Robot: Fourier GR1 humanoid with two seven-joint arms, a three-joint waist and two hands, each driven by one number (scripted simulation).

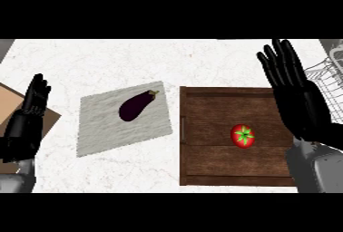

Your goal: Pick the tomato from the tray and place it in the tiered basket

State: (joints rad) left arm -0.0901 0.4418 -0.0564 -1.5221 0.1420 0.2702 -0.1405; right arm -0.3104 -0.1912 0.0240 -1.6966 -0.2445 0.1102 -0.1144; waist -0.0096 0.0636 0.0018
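Observation:
A red tomato (243, 135) with a green stem lies on the dark wooden tray (208, 136), near its middle. My right hand (295, 93) is open with straight fingers pointing away, above the tray's right side, just right of the tomato and not touching it. Behind that hand, part of the white wire tiered basket (327, 72) shows at the far right edge. My left hand (28, 115) rests open at the left edge, fingers up, far from the tray.
A purple eggplant (136, 105) lies on a light grey board (120, 122) left of the tray. A tan board (10, 104) sticks in from the left edge behind my left hand. White marbled counter (134, 59) stretches behind both.

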